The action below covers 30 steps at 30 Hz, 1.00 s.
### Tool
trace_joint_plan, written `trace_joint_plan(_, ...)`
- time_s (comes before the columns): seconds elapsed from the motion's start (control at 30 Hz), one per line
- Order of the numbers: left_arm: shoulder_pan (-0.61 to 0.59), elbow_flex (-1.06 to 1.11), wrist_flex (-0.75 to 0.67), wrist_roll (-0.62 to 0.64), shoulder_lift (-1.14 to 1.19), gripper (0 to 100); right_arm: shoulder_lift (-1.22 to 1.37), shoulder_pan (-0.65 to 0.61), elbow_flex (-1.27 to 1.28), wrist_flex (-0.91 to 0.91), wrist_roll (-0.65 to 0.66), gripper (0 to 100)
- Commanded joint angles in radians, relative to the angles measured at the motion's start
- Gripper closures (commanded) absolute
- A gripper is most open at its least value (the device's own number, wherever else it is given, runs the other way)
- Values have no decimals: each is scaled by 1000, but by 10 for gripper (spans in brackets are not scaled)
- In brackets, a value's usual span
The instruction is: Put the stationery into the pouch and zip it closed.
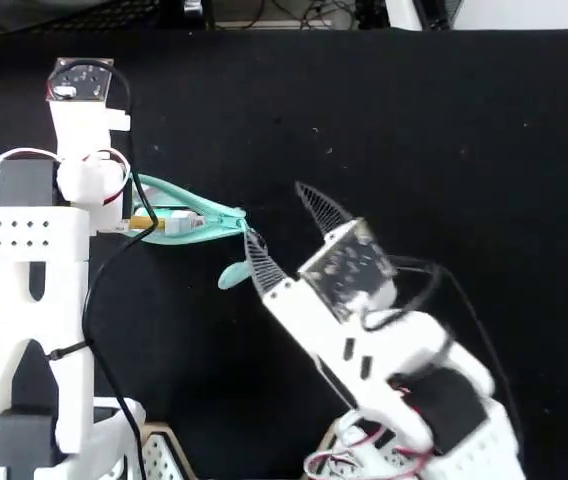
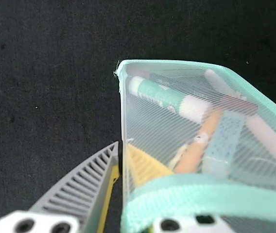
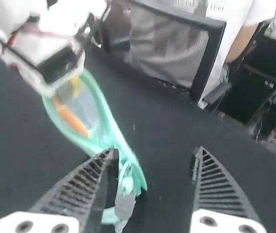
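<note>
Left wrist view: pouch is being pinched by the left gripper, stationery inside, presumably to brace it; right gripper, spread, is being held beside the zip end for pulling.

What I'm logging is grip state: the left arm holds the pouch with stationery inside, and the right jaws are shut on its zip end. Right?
Not quite: in the right wrist view the right gripper has open jaws, with the end of the pouch beside one, unclamped. The rest holds.
</note>
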Motion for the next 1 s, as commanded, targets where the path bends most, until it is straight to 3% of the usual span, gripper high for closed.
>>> trace_joint_plan(0.0,-7,67,-17,0,32,970,-35,11,200,-167,-9,755)
trace_joint_plan(0.2,-8,68,-17,0,32,970,-35,-29,375,-304,-9,755)
trace_joint_plan(0.43,-8,68,-17,0,32,970,-35,23,493,-457,0,764)
trace_joint_plan(0.53,-8,68,-18,0,32,970,-42,54,542,-511,8,897)
trace_joint_plan(0.57,-8,68,-18,0,32,970,-44,64,544,-517,23,974)
trace_joint_plan(0.6,-8,68,-18,0,32,970,-44,74,538,-516,38,988)
trace_joint_plan(0.77,-10,68,-18,0,32,970,-73,123,510,-502,41,985)
trace_joint_plan(0.97,-10,68,-18,0,32,970,-271,123,506,-359,41,983)
